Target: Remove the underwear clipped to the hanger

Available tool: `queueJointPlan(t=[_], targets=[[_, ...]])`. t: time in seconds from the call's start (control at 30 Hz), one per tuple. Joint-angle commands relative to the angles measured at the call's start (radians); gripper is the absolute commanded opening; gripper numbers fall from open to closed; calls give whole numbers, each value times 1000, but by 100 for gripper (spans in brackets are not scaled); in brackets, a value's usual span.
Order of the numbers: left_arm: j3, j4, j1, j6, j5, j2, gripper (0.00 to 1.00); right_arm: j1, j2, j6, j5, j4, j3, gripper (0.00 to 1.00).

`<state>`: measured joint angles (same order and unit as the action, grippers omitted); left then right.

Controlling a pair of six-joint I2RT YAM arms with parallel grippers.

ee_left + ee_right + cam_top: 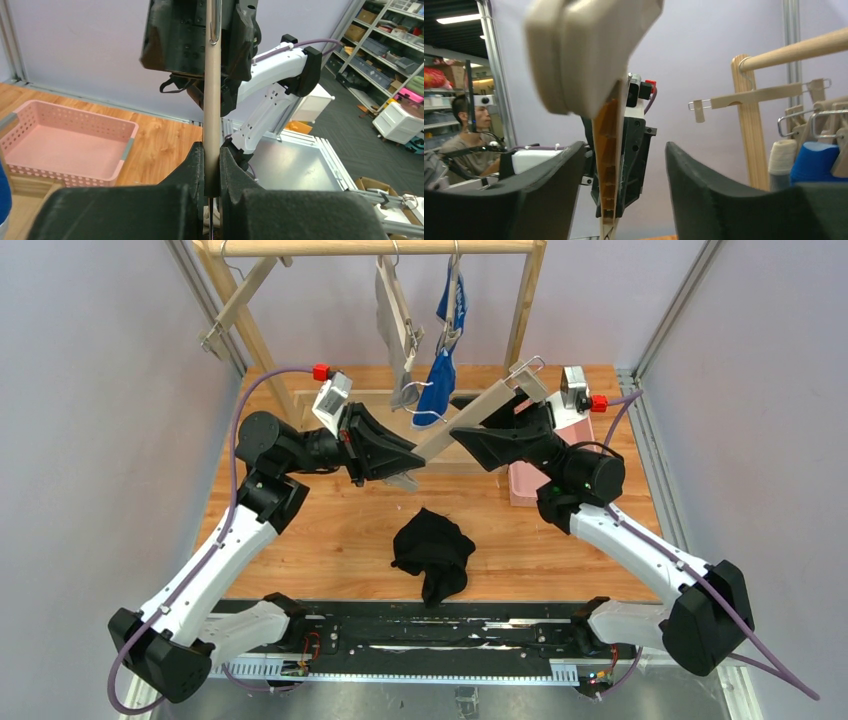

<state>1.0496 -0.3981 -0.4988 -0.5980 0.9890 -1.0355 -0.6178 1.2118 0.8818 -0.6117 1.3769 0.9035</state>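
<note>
A beige hanger (pixel 478 412) lies slantwise between the two arms with no cloth on it. My left gripper (pixel 408 456) is shut on its lower end; in the left wrist view the bar (pixel 212 100) is pinched between the jaws of the left gripper (pixel 211 152). My right gripper (pixel 468 443) stands open around the bar (pixel 611 165), its fingers apart from it; the clip (pixel 584 50) looms close above. The black underwear (pixel 432 552) lies crumpled on the table. The grey underwear (pixel 398 330) and the blue underwear (pixel 440 380) hang clipped on the wooden rack (pixel 370 247).
A pink basket (pixel 524 485) sits on the table behind the right arm, and shows as well in the left wrist view (pixel 65 145). A bare hanger (pixel 235 310) hangs at the rack's left end. The rack's posts stand at the back. Walls close both sides.
</note>
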Motion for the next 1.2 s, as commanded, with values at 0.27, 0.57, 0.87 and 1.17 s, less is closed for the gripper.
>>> queueJointPlan(t=[0.27,0.57,0.87,1.17], targets=[[91,268,-4,178,-95,80,0,-14,-9,-15,4,17,-27,79],[246,916,-4,545,-570,214,0,-22,-168,-262,58,-471,-90,79],[272,1153,-5,552,-874,428,0,-189,-258,-781,500,-1415,11,79],[355,1427,-5,485,-1158,389,0,-443,-43,-866,830,-1707,0,79]])
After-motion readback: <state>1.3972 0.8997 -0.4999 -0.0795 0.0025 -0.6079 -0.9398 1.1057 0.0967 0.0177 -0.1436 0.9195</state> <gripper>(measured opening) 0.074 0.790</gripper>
